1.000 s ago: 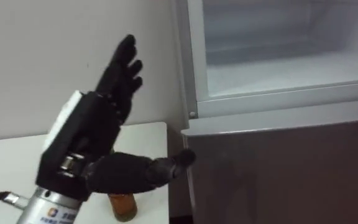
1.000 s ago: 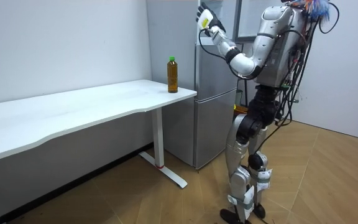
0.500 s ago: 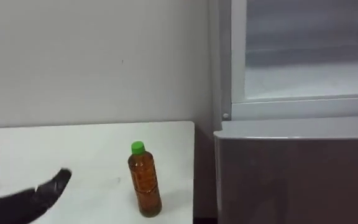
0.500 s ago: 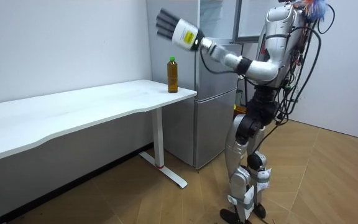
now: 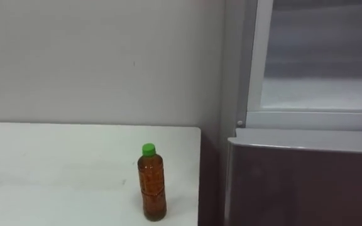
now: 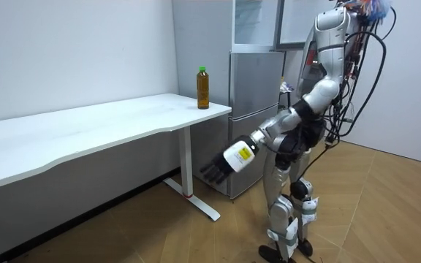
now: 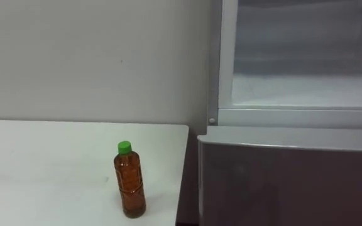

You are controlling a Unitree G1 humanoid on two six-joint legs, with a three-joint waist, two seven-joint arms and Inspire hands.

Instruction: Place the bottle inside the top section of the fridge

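Amber bottle (image 5: 153, 188) upright, left hand (image 6: 218, 170) low

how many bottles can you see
1. An amber plastic bottle with a green cap stands upright near the white table's right edge, beside the grey fridge. None seems hidden.

A: What occupies the lower left?
B: White table (image 5: 49, 169), back edge meeting the pale wall (image 5: 93, 56).
A: And beneath it?
B: White table leg (image 6: 186, 161) standing on wooden floor (image 6: 393, 212).
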